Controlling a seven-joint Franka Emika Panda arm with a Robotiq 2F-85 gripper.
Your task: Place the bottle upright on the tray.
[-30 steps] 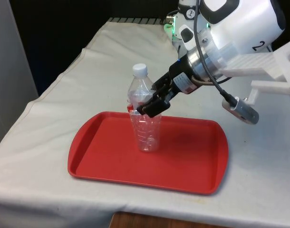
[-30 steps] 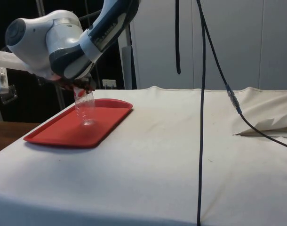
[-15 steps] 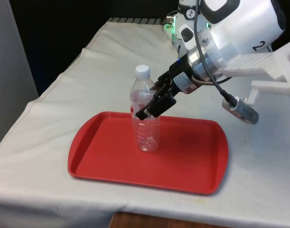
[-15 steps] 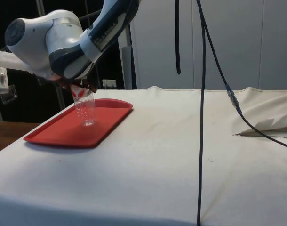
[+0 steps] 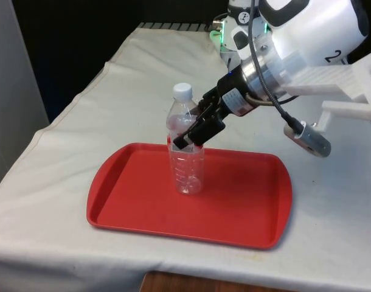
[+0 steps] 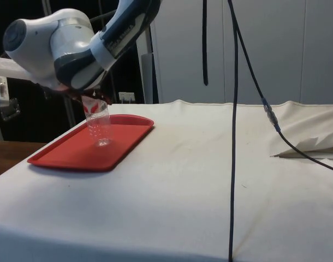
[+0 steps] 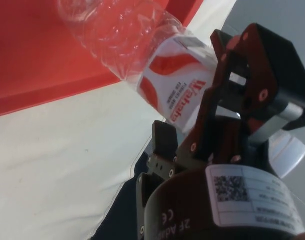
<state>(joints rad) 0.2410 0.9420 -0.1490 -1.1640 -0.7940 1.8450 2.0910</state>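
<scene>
Standing upright near the middle of the red tray, clear bottle with its white cap on top (placement looks essentially done). Black gripper just beside the labelled waist, fingers parted and off the plastic. Left, by the look of it: backing clear without a nudge.

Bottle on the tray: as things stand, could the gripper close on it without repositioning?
Probably yes. The gripper sits at the label band of the upright bottle, fingers open on either side of it. The red tray around it is bare, so nothing blocks the way.
</scene>
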